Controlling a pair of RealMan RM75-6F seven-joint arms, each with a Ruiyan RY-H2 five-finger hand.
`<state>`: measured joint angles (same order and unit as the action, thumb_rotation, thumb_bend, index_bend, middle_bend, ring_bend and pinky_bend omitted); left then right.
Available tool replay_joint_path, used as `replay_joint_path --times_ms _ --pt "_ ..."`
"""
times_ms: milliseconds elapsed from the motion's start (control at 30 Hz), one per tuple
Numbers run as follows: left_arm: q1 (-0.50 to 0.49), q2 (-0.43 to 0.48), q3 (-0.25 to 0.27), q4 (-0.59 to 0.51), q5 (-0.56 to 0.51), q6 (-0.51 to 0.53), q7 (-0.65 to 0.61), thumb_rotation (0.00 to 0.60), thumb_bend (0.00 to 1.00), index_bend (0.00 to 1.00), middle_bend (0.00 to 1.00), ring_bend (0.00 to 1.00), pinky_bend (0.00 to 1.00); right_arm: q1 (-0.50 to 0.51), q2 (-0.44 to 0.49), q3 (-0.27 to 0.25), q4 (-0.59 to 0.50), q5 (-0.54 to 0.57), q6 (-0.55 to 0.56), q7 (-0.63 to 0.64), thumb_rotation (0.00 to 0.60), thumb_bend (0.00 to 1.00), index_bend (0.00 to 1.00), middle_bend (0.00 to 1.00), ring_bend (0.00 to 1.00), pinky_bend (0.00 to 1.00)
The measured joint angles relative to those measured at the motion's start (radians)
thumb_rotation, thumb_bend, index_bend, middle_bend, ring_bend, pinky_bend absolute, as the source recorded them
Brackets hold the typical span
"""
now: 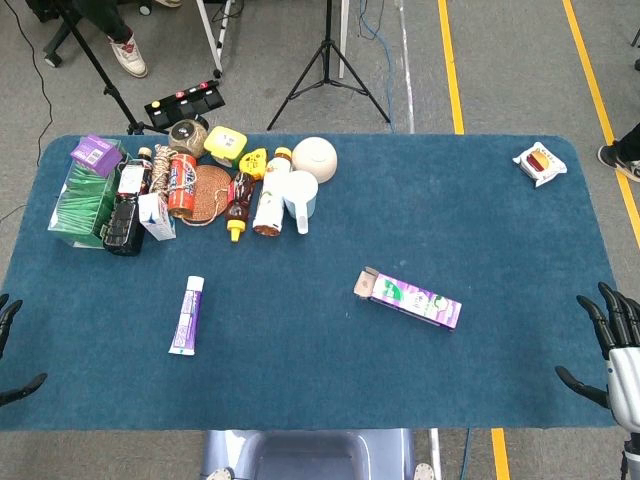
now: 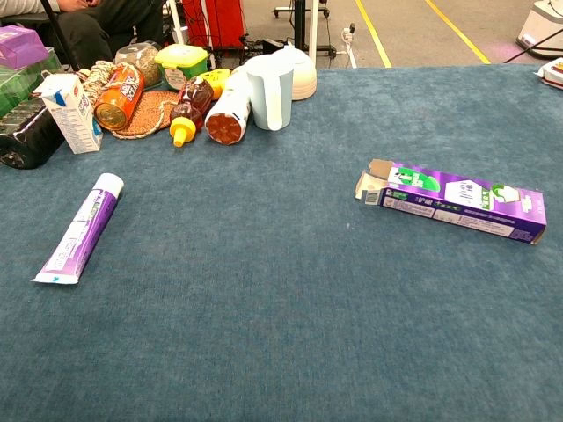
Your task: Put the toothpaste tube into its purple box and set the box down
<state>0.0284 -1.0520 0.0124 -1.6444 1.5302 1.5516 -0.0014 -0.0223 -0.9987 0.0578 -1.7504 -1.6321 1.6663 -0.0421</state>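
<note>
A: Status? Where's the toothpaste tube (image 1: 187,316)?
B: Flat on the blue surface (image 1: 330,380), left of centre, cap toward the far clutter. Nothing touching it.
A: Purple box (image 1: 410,299)?
B: Also flat, right of centre, well apart from the tube. Flap end is open and faces left, toward the tube, which should help loading, I'd say.
A: Hands?
B: Left hand (image 1: 10,345) is barely in frame at the near left edge; only dark fingertips show, nothing in them that I can see, and it is open. Right hand (image 1: 612,350) sits at the near right edge, fingers spread, holding nothing. Chest view shows neither.
A: So nothing started?
B: Looks that way. Each hand is parked on its own side, tube nearer the left, box nearer the right, so a two-hand pickup seems likely.
A: Clutter?
B: Bottles, a light blue cup (image 2: 269,92), a small carton (image 2: 72,110) at the far left. Out of the way.
</note>
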Motion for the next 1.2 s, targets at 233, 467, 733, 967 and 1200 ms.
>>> replay_joint_path --times_ms 233,467,733,967,1200 --pt "-0.001 -0.004 0.003 0.009 0.01 0.0 -0.006 0.6 0.05 0.0 0.0 0.0 0.13 -0.004 -0.001 -0.001 -0.005 -0.006 0.008 -0.004 0.6 0.0 0.11 0.01 0.0 0.06" --pt "-0.027 -0.048 -0.005 0.039 0.097 0.026 -0.017 0.6 0.05 0.0 0.0 0.0 0.13 -0.004 0.006 -0.004 -0.005 -0.008 0.004 0.015 0.6 0.0 0.11 0.01 0.0 0.06" --pt "-0.138 -0.136 -0.034 0.019 0.151 -0.085 0.108 0.6 0.05 0.0 0.0 0.0 0.13 -0.001 0.024 -0.005 -0.015 0.001 -0.011 0.035 0.6 0.0 0.11 0.01 0.0 0.06" --pt "-0.268 -0.242 -0.095 -0.016 0.095 -0.25 0.251 0.6 0.05 0.0 0.0 0.0 0.13 0.006 0.027 -0.003 -0.011 0.012 -0.028 0.05 0.6 0.0 0.11 0.01 0.0 0.06" --pt "-0.334 -0.337 -0.123 -0.018 0.024 -0.335 0.366 0.6 0.05 0.0 0.0 0.0 0.13 0.011 0.033 -0.009 -0.012 0.007 -0.04 0.079 0.6 0.0 0.11 0.01 0.0 0.06"
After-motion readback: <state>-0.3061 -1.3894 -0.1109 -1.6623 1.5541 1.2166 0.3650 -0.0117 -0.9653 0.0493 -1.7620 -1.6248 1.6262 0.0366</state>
